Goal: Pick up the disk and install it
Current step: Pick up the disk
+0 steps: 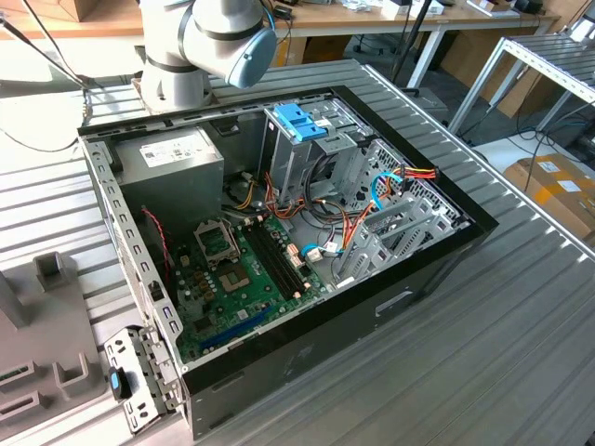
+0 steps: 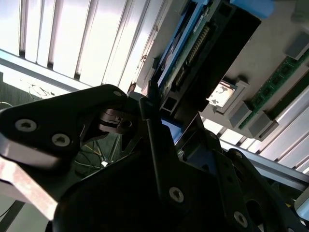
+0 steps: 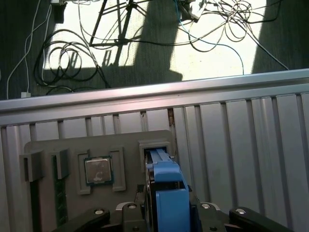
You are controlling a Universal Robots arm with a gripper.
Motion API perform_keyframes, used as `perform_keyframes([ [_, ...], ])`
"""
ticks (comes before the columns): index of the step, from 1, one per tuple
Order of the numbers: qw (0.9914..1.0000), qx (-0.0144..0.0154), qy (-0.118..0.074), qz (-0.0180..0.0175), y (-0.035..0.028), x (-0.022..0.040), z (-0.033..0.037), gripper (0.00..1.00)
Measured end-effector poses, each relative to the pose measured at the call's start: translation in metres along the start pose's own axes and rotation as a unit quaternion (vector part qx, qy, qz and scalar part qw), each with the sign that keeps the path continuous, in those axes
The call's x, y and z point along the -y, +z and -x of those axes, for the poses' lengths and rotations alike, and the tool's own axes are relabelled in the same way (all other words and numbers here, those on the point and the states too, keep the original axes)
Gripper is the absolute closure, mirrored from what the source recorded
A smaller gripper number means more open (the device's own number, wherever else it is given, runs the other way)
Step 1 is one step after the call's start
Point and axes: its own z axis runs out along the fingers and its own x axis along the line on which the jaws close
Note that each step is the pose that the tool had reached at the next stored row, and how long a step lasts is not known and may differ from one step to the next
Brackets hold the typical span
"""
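In the first wrist view the disk (image 3: 166,186) stands on edge, its blue side rail facing the camera and its far end at a slot (image 3: 157,145) of a grey fixture plate (image 3: 67,145). My gripper (image 3: 166,212) is shut on the disk, with one black finger on each side of the rail. The second wrist view shows the disk (image 2: 198,48) edge-on, its connector row visible, reaching out from the black gripper (image 2: 157,118). Whether the disk's end still rests in the slot I cannot tell.
The fixture plate also holds a processor (image 3: 98,170) and a memory stick (image 3: 60,203). In the exterior view the open computer case (image 1: 372,307) lies on a ribbed metal table (image 1: 521,334), with a blue bracket (image 1: 299,121) atop its drive cage and a grey power supply (image 1: 177,158) at the back. Cables lie on the floor (image 3: 217,29).
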Motion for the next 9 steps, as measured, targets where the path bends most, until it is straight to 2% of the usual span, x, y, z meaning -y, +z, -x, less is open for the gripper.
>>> perform_keyframes([
  [9,1.0,0.0,0.0,0.0,0.0027,0.0,-0.0001,0.58],
])
